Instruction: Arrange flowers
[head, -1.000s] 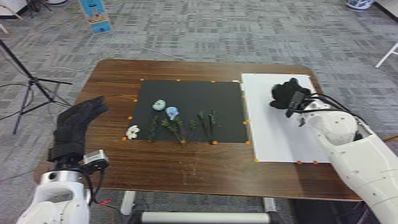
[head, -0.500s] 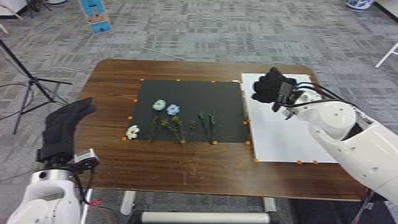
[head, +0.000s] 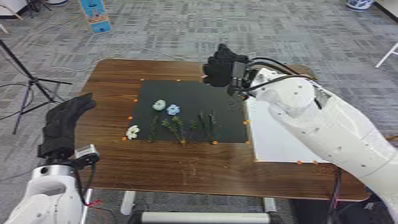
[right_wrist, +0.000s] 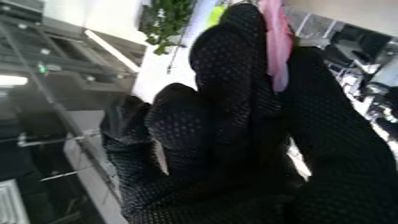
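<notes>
My right hand (head: 224, 65) is over the black mat's back right corner, mostly closed. In the right wrist view, the same hand (right_wrist: 222, 115) has loosely bent fingers, with the thumb apart; a pink strip (right_wrist: 277, 47) shows between them, and I cannot tell whether it touches them. My left hand (head: 62, 125) stays open beyond the mat's left side. On the mat lie a pale green flower (head: 159, 105), a blue flower (head: 173, 109) beside it, a white flower (head: 132, 132) at the front left corner, and green stems (head: 209, 125).
The black mat (head: 191, 90) lies on the brown table (head: 178, 172), with small orange markers along its edges. A white sheet (head: 284, 145) is to its right, partly under my right arm. A black tripod (head: 34, 80) stands on the floor at the left.
My right hand has moved left and toward the table's back, from above the white sheet to the black mat's corner. My left hand has shifted slightly left.
</notes>
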